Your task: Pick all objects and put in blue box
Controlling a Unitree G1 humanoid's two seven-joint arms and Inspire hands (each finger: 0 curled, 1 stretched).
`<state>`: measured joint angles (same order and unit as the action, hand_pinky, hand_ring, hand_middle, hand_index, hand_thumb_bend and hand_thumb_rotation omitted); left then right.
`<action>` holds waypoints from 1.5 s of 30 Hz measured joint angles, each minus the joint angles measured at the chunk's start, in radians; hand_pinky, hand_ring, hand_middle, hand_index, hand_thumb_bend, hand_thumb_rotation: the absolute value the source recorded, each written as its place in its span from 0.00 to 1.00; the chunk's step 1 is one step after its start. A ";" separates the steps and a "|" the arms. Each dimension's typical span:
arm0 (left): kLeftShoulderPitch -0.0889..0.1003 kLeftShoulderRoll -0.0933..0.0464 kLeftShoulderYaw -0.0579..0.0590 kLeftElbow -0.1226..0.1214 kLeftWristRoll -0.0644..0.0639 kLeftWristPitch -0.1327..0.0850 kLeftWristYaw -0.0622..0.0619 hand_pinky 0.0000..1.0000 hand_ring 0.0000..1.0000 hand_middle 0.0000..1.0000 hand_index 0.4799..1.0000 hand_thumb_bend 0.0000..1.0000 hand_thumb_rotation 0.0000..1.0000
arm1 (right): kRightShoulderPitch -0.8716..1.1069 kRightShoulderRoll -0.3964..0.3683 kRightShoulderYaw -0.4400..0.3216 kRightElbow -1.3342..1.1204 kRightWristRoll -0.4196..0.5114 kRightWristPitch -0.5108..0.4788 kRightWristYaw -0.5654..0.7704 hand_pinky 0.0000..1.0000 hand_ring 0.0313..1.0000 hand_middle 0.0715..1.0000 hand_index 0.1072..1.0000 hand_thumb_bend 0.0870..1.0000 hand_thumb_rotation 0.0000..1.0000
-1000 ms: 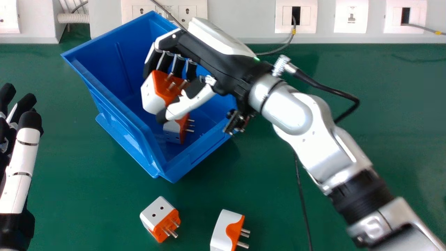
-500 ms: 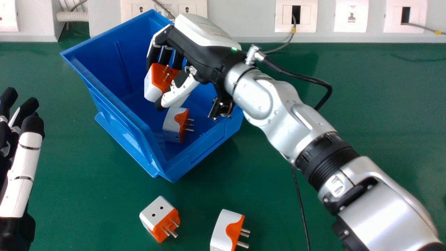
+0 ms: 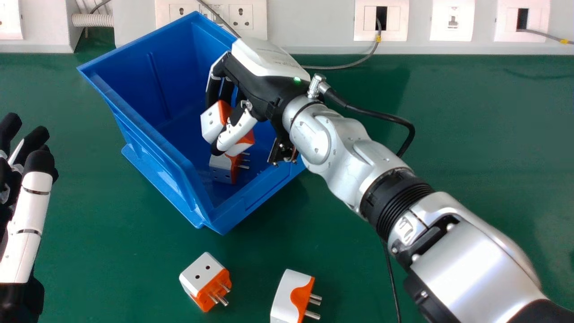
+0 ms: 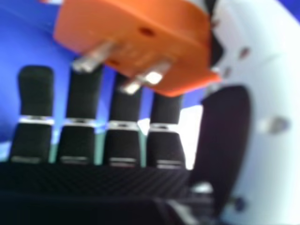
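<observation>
I judge this the placing step: my right hand grips a boxy white-and-orange plastic plug over the upper-left blue plastic box, so lower, then release

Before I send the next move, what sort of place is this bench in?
Probably a lab or electronics workshop: the green work surface backs onto a pale panel with power sockets, and a grey cable comes out of a wall plate.

Blue box, white-and-orange plugs, green tabletop, black-and-white fingers, silver forearm
</observation>
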<state>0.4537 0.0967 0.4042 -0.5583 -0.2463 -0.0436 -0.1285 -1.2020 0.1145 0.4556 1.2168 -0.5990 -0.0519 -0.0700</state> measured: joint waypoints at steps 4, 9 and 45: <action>0.005 -0.001 -0.005 -0.008 0.000 0.005 0.002 0.92 0.94 0.93 0.92 0.50 0.73 | 0.000 0.018 0.024 0.003 -0.020 0.014 -0.003 0.35 0.44 0.48 0.37 0.45 0.00; 0.017 -0.009 -0.006 -0.016 0.000 0.010 0.008 0.91 0.94 0.93 0.91 0.49 0.74 | 0.000 0.021 0.039 0.008 -0.037 0.018 -0.005 0.35 0.44 0.50 0.40 0.45 0.00; 0.045 -0.009 -0.033 -0.054 0.031 0.011 0.027 0.90 0.94 0.93 0.92 0.49 0.74 | 0.005 0.025 0.049 0.043 -0.037 0.000 -0.180 0.34 0.43 0.52 0.44 0.44 0.00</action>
<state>0.4985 0.0876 0.3712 -0.6119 -0.2152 -0.0323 -0.1012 -1.1968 0.1393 0.5049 1.2595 -0.6363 -0.0516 -0.2498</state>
